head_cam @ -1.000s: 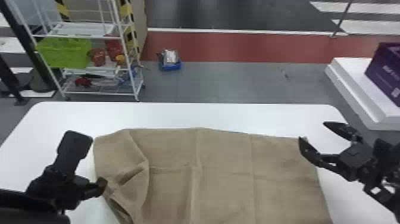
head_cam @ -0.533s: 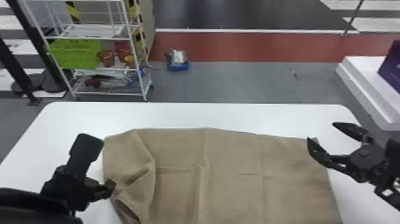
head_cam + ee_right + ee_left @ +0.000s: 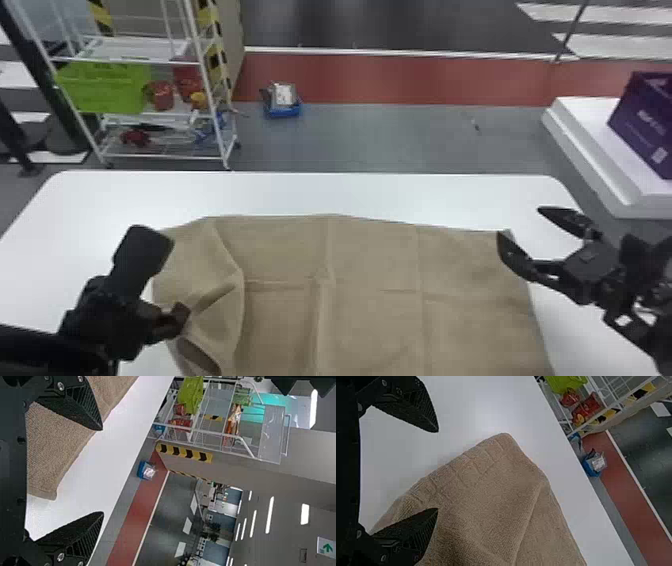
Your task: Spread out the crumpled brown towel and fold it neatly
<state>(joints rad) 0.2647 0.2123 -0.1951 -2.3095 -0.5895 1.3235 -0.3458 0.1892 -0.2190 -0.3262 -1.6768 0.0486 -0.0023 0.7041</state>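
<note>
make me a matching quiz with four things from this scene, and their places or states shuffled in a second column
1 brown towel
2 green bin
3 purple box
4 right pincer

A on a white platform
B open, near the towel's far right corner
C on a white rack
D on the white table

Pairs: 1-D, 2-C, 3-A, 4-B

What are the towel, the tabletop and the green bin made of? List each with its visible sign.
Towel: probably cotton terry, matte; a fine nubbly weave and soft creases show.
Tabletop: smooth, satin white, perhaps laminate or plastic; it shows a soft sheen and no grain, which leaves the material open.
Green bin: likely molded plastic, given its even bright color and stiff sides.
</note>
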